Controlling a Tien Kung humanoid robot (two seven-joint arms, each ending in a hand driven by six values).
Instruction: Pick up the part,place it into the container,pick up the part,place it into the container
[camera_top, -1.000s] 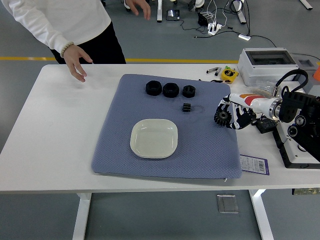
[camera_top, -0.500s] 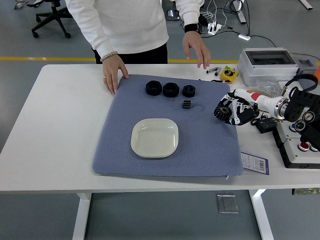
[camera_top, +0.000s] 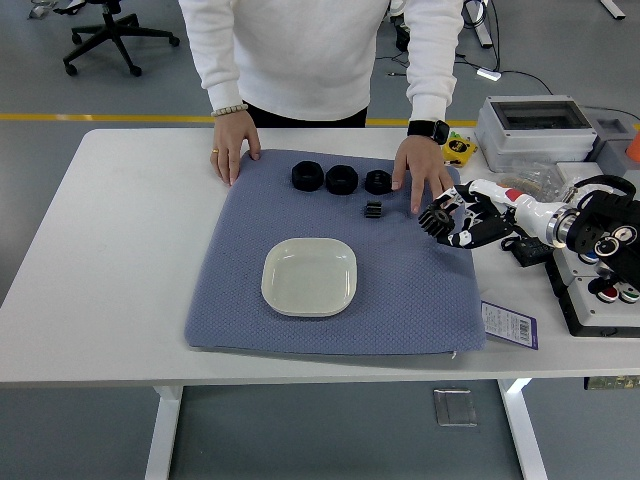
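Over mat's right edge | right hand (camera_top: 462, 220) fingers curled around black toothed gear (camera_top: 438, 221)

3 big black parts (camera_top: 341, 179) in a row upper centre, 1 small part (camera_top: 374, 209) below, 1 dish (camera_top: 309, 276), 1 mat (camera_top: 400, 300), 2 person's hands (camera_top: 418, 177).

The person (camera_top: 320, 50) has stepped across to twelve o'clock and now presses both palms on the blue mat (camera_top: 330, 255). The right hand (camera_top: 462, 218), gripping a black gear (camera_top: 437, 220), has risen slightly toward eleven o'clock.
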